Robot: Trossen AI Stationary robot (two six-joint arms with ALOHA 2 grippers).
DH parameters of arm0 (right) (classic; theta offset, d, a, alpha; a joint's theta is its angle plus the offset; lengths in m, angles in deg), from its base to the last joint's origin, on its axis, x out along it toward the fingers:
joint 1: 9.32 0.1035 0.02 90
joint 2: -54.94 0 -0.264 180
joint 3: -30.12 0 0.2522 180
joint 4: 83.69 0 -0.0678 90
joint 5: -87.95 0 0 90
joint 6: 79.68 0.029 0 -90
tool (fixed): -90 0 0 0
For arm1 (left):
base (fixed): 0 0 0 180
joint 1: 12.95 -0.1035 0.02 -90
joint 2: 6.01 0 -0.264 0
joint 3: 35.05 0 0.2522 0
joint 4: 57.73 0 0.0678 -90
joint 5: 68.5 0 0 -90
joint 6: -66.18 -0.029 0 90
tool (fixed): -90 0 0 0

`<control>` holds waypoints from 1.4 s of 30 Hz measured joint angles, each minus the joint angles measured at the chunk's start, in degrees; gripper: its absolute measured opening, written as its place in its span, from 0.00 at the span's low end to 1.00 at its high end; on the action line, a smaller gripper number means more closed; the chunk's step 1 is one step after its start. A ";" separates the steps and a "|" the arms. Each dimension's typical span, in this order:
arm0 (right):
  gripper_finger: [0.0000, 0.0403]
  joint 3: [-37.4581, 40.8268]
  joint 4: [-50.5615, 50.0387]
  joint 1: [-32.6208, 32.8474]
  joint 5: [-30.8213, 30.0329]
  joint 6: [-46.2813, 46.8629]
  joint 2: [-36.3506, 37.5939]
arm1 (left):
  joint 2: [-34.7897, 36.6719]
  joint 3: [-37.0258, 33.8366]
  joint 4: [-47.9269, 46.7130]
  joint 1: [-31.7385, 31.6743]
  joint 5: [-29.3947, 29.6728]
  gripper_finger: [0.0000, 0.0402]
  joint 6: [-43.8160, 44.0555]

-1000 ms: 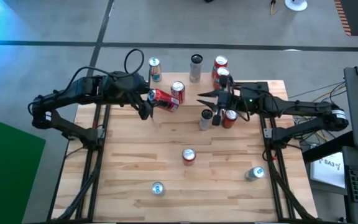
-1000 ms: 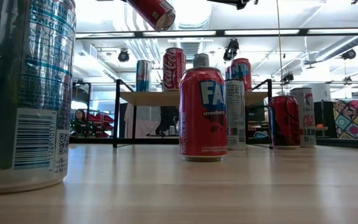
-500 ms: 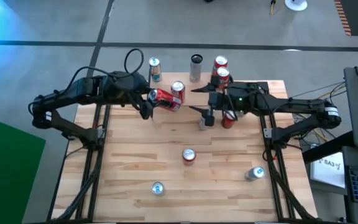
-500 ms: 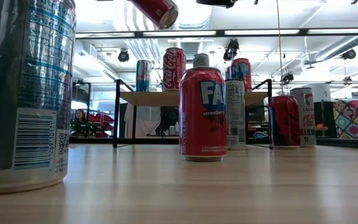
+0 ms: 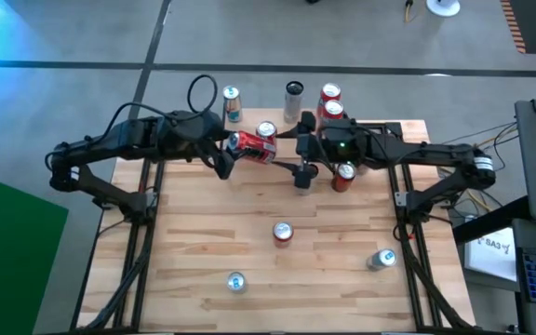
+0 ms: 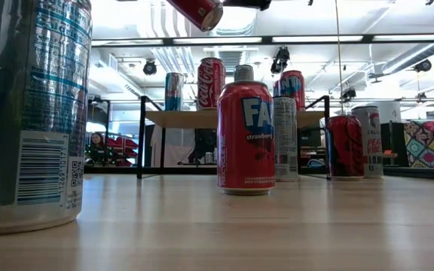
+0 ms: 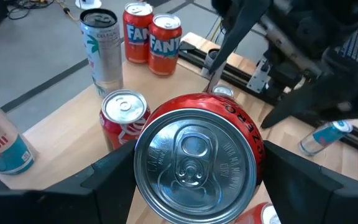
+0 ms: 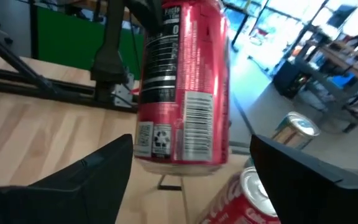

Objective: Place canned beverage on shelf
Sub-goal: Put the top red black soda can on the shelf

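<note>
**Left tool gripping the red can in the air, right tool wide in front of it**

Left tool (image 5: 228, 149) closed on the red can (image 5: 251, 145), holding it on its side above the back part of the worktop (image 5: 249, 233), well off the wood. Right tool (image 5: 298, 154) wide, facing the free end of the can, with one finger to each side of its line. No contact visible yet. Probably a hand-over between the two arms, judging from this pose.

To do it well:
- Bring the right tool forward along the axis of the can until both fingers lie over the middle of the wall, not over the rim.
- Close firmly but not hard, and release the left tool only after that.
- Turn the can upright before lowering it on the shelf (image 6: 202, 118).
- Choose a free place on the plank, away from the Coca-Cola can (image 6: 211, 81) already standing there, to avoid knocking over a neighbour.

Materials and shapes:
- Red can: thin aluminium cylinder, smooth and glossy, so slippery and easy to dent. Silver lid with pull tab, printed label with barcode.
- Shelf: light wooden plank on thin black legs, flat but narrow.
- Worktop: pale wooden slats, matt.
- Strawberry Fanta can (image 6: 246, 135): upright on the worktop, in front of the shelf.
</note>
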 joint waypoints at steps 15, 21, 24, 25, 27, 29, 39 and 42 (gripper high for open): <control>0.81 -8.73 -7.45 0.13 3.34 6.39 -5.70 | -1.81 0.00 2.63 2.33 0.07 0.70 -0.05; 0.81 -9.59 -7.67 0.11 3.28 7.02 -6.08 | -1.84 0.00 4.37 2.62 0.21 0.70 -1.01; 0.81 -9.76 -7.78 0.22 3.13 7.11 -6.36 | -2.08 0.00 4.58 2.72 0.21 0.70 -1.08; 0.81 -9.77 -7.83 0.22 3.14 7.11 -6.44 | -2.24 0.00 4.71 2.72 0.28 0.70 -1.19; 0.80 -9.77 -8.15 0.22 3.12 7.11 -6.56 | -2.57 0.00 5.03 2.89 0.59 0.70 -1.50; 0.79 -9.77 -8.23 0.22 3.03 7.17 -6.69 | -2.81 0.00 5.21 2.96 0.87 0.70 -1.74; 0.69 -9.77 -8.04 0.21 2.91 8.93 -6.66 | -2.87 0.00 6.20 2.94 0.74 0.75 -2.46; 0.69 -9.77 -8.09 0.20 2.89 9.10 -6.66 | -2.86 0.00 6.15 2.94 0.62 0.75 -2.44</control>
